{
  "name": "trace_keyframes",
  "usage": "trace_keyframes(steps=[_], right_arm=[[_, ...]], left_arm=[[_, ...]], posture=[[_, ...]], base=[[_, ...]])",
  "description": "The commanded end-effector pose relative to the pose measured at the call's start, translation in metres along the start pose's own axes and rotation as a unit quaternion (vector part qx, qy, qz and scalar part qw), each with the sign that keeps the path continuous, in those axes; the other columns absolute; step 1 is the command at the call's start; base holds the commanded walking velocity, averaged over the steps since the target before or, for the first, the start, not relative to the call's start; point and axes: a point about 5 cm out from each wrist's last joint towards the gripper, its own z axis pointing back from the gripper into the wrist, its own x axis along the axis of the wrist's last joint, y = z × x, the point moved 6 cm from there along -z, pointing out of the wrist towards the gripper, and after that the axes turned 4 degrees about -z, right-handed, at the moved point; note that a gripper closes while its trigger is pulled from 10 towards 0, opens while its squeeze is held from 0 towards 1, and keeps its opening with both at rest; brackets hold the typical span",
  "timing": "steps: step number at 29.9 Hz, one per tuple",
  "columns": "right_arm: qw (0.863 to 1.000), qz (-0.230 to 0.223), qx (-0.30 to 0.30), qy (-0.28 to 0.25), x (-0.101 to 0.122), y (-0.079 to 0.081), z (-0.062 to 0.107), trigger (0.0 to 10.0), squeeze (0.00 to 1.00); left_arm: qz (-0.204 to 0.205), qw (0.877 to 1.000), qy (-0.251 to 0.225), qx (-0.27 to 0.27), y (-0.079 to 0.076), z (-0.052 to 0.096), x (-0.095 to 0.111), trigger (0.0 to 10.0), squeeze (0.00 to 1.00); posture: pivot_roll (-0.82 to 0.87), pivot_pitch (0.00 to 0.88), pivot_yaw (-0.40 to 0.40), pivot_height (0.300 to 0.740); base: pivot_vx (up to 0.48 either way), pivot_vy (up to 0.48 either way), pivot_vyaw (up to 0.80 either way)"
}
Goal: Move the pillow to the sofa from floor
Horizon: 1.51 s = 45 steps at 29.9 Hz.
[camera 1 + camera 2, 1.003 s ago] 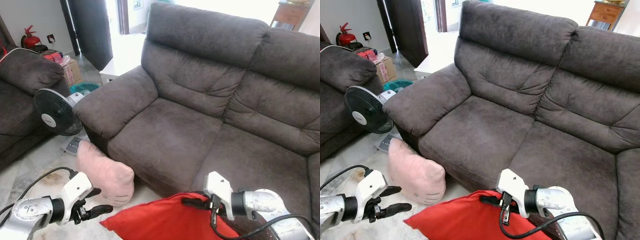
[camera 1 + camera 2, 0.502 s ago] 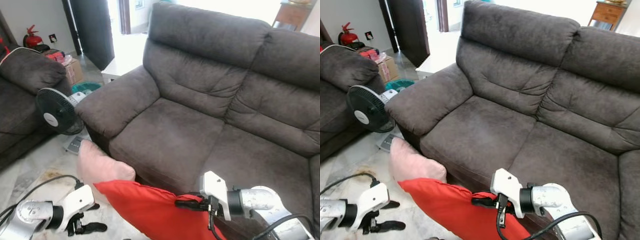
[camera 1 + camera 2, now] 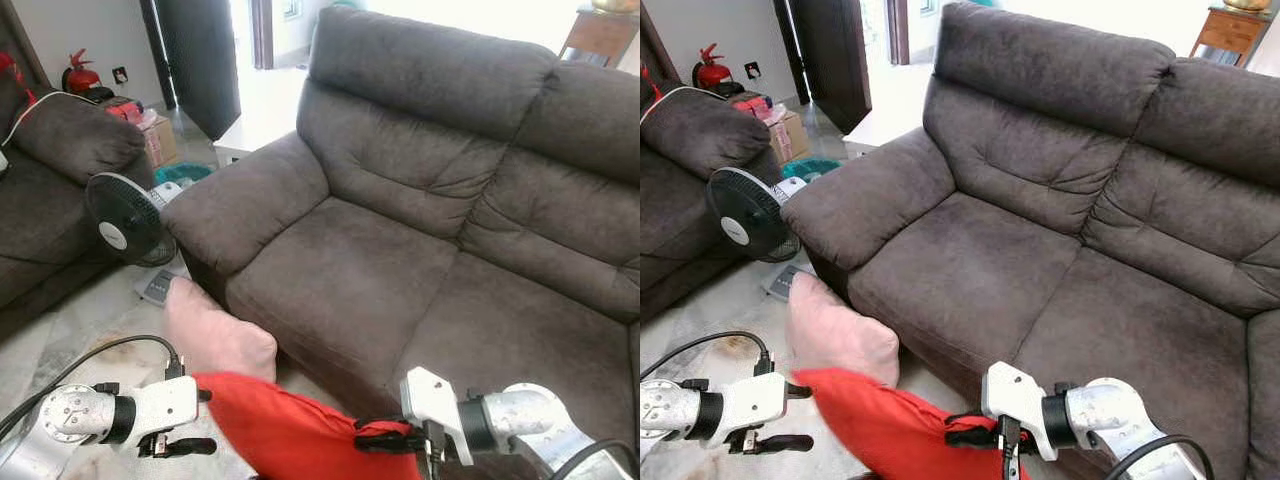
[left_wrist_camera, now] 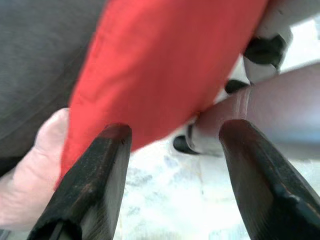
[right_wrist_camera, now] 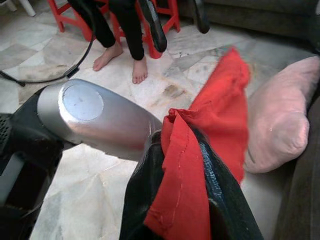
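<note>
1. Eye views: a red pillow hangs low in front of the dark brown sofa, off its seat. The right gripper pinches the pillow's right edge, while the left gripper sits at its left end, the pillow not between its fingers. A pink pillow leans on the floor against the sofa's front. A black fan stands beside the armrest, and a second sofa lies further left.
2. Left wrist view: both black fingers stand wide apart, gripping nothing; the red pillow hangs just beyond them, and whether it touches them cannot be told.
3. Right wrist view: the fingers are clamped tight on a fold of red fabric. A person's bare feet stand on the marble floor before red chair legs.
</note>
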Motion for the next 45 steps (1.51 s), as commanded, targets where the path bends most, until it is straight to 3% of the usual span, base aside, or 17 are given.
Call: trace_keyframes(steps=[1, 7, 8, 9, 10, 11, 13, 18, 25, 36, 45], right_arm=[[0.998, 0.058, 0.02, -0.019, 0.022, 0.006, 0.003, 10.0, 0.0], [0.998, 0.064, 0.024, -0.014, 0.025, 0.007, 0.007, 10.0, 0.0], [0.998, 0.065, 0.024, -0.013, 0.025, 0.007, 0.007, 10.0, 0.0], [0.998, 0.065, 0.016, -0.012, 0.024, 0.005, 0.007, 10.0, 0.0], [0.998, 0.065, 0.016, -0.012, 0.024, 0.005, 0.007, 10.0, 0.0], [0.998, 0.062, 0.01, -0.013, 0.023, 0.004, 0.007, 10.0, 0.0], [0.998, 0.058, 0.015, -0.01, 0.02, 0.006, 0.008, 10.0, 0.0], [0.998, 0.055, 0.033, 0.006, 0.013, 0.013, 0.01, 10.0, 0.0], [0.997, 0.061, 0.034, 0.011, 0.015, 0.012, 0.014, 10.0, 0.0], [0.996, 0.071, 0.046, 0.009, 0.021, 0.019, 0.017, 10.0, 0.0], [0.995, 0.085, 0.052, 0.007, 0.028, 0.023, 0.02, 10.0, 0.0]], left_arm=[[-0.02, 0.999, 0.008, -0.035, -0.008, -0.001, -0.002, 10.0, 0.0], [-0.048, 0.996, 0.034, -0.067, -0.015, -0.002, -0.016, 10.0, 0.0], [-0.047, 0.997, 0.037, -0.057, -0.012, -0.003, -0.018, 10.0, 0.0], [-0.029, 0.999, 0.03, -0.013, 0.003, -0.005, -0.018, 10.0, 0.0], [-0.029, 0.999, 0.03, -0.013, 0.003, -0.005, -0.018, 10.0, 0.0], [-0.004, 0.999, 0.005, 0.032, 0.016, -0.007, -0.013, 10.0, 0.0], [0.018, 0.998, -0.027, 0.053, 0.022, -0.008, -0.005, 10.0, 0.0], [0.015, 0.998, -0.047, 0.025, 0.014, -0.009, 0.002, 10.0, 0.0], [0.002, 1.0, -0.029, 0.013, 0.017, -0.007, -0.009, 10.0, 0.0], [-0.014, 0.999, 0.009, -0.033, 0.001, -0.011, -0.03, 10.0, 0.0], [-0.036, 0.998, 0.033, -0.028, -0.001, -0.016, -0.042, 10.0, 0.0]], posture=[[0.13, 0.0, -0.043, 0.74], [0.12, 0.0, -0.041, 0.74], [0.12, 0.0, -0.041, 0.74], [0.12, 0.0, -0.041, 0.74], [0.12, 0.0, -0.041, 0.74], [0.12, 0.0, -0.043, 0.74], [0.12, 0.0, -0.046, 0.74], [0.12, 0.0, -0.053, 0.74], [0.11, 0.0, -0.053, 0.74], [0.1, 0.0, -0.053, 0.74], [0.09, 0.0, -0.053, 0.74]], base=[[0.0, 0.0, 0.0], [0.0, 0.0, 0.0], [0.0, 0.0, 0.0], [0.0, 0.0, 0.0], [0.0, 0.0, 0.0], [0.0, 0.0, 0.0], [0.0, 0.0, 0.0], [0.0, 0.0, 0.0], [0.0, 0.0, 0.0], [0.0, 0.0, 0.0], [0.0, 0.0, 0.0]])
